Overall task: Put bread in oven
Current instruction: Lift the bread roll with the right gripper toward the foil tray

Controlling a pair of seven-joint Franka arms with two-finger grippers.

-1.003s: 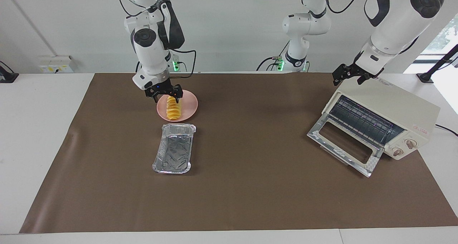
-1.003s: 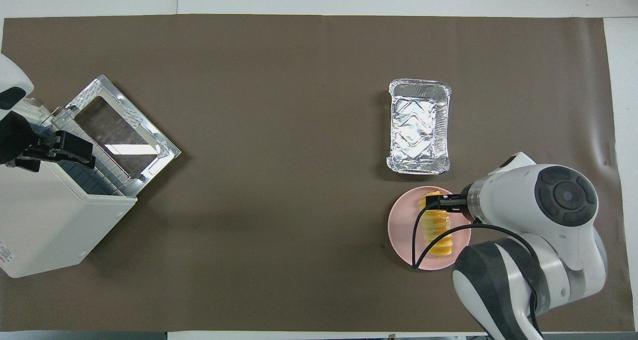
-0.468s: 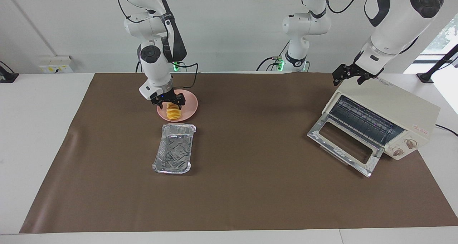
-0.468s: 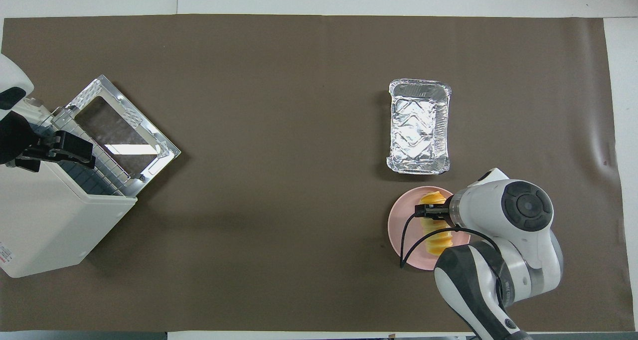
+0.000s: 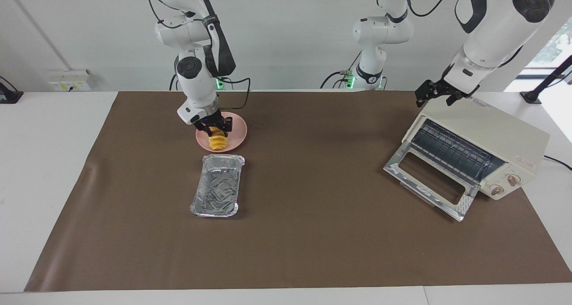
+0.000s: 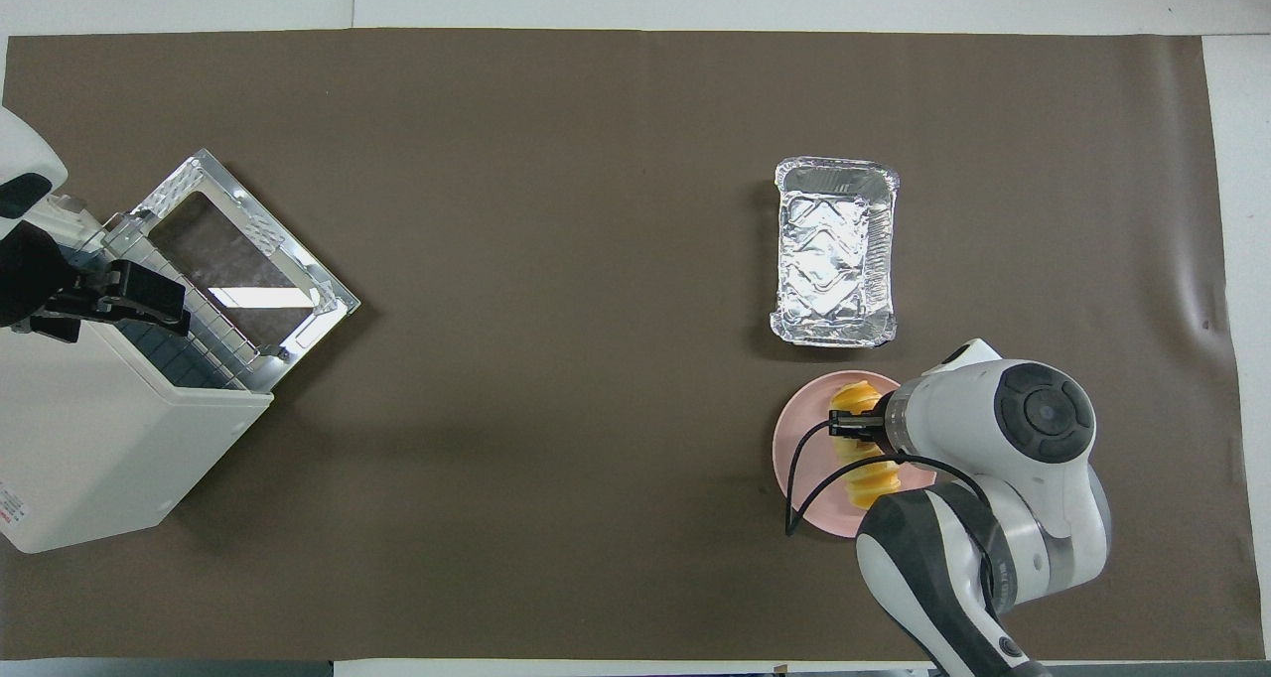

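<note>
Facing view shows right pincer (image 5: pixel 216 131) clamped on bread (image 5: pixel 217 141); overhead, bread shows on both sides of it. Left pincer (image 5: pixel 435 93) apart.

Golden ridged bread loaf (image 6: pixel 862 478) on round pink plate (image 6: pixel 794 459): middle portion hidden under the right gripper in overhead view. Cream-white boxy toaster oven (image 6: pixel 89 439): cut off by overhead frame edge; knob markings (image 5: pixel 512 180) too small to read.
</note>
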